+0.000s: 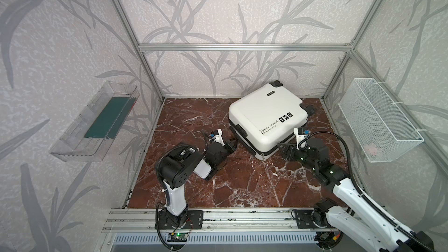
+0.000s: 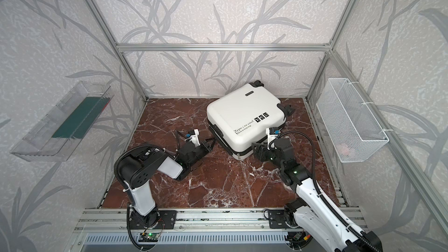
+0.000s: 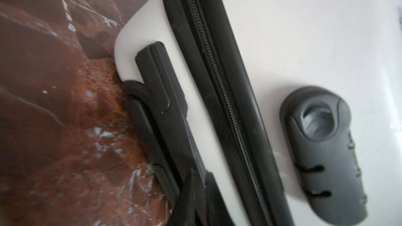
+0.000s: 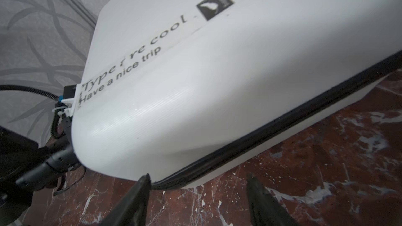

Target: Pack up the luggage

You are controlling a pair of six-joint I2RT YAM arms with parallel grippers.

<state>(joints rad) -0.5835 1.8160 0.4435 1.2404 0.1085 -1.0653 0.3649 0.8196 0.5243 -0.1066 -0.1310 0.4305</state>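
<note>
The luggage (image 1: 264, 115) (image 2: 242, 117) is a white hard-shell suitcase lying flat and closed at the back right of the marble floor, printed side up. My left gripper (image 1: 232, 142) (image 2: 210, 143) is low at its left side, by the black side handle (image 3: 156, 105). Its fingers stand a narrow gap apart, left gripper (image 3: 202, 178), with the handle's lower end at that gap. The black zipper seam (image 3: 228, 105) and the grey combination lock (image 3: 322, 155) fill this wrist view. My right gripper (image 1: 281, 147) (image 2: 255, 147) (image 4: 199, 178) is open and empty at the near corner, just off the seam (image 4: 261, 127).
A clear plastic tray (image 1: 97, 124) holding something dark green hangs on the left wall. A white wire mesh basket (image 1: 378, 120) hangs on the right wall with a small pinkish thing (image 1: 371, 149) in it. Aluminium frame posts edge the floor (image 1: 242, 183).
</note>
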